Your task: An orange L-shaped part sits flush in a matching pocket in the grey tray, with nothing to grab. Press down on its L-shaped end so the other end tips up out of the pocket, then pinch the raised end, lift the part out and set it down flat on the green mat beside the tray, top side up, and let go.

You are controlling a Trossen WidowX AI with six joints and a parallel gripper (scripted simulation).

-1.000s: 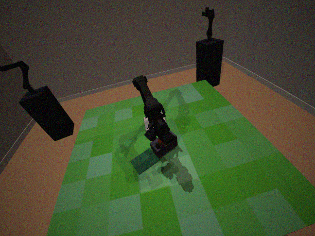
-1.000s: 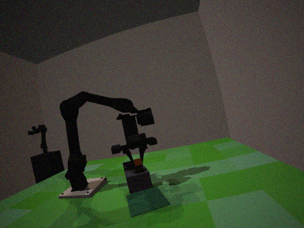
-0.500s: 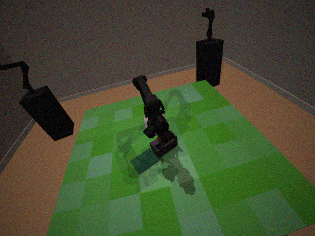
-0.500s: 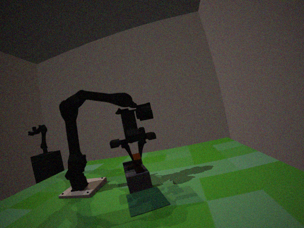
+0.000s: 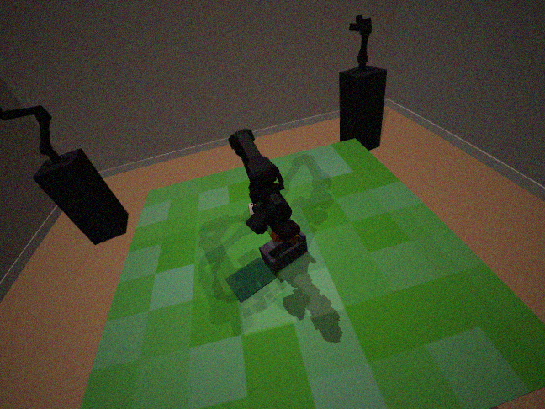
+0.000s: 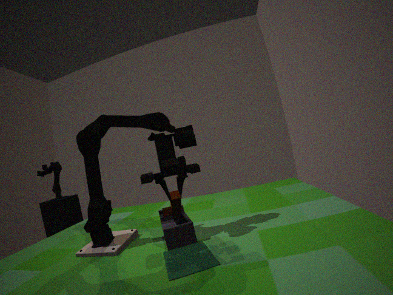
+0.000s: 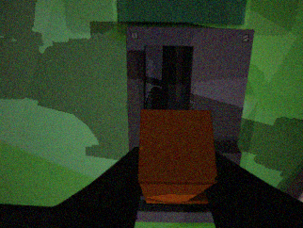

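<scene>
The orange L-shaped part (image 5: 285, 238) (image 6: 175, 203) (image 7: 176, 141) is steeply tilted, its pinched end up. My gripper (image 5: 286, 234) (image 6: 176, 197) (image 7: 172, 155) is shut on that raised end, one finger on each side. The part's L-shaped end is low, at the far end of the grey tray (image 5: 281, 260) (image 6: 179, 235) (image 7: 218, 61); whether it still touches the pocket is hidden. The pocket's end nearer the mat shows dark and empty in the wrist view. The green mat (image 5: 251, 280) (image 6: 191, 261) (image 7: 181, 10) lies flat beside the tray, with nothing on it.
My arm's pale base plate (image 6: 124, 243) stands to the left of the tray in the exterior view. Two dark pedestals (image 5: 83, 198) (image 5: 362, 105) with other arms stand beyond the checkered green floor. The tray's raised walls surround the pocket.
</scene>
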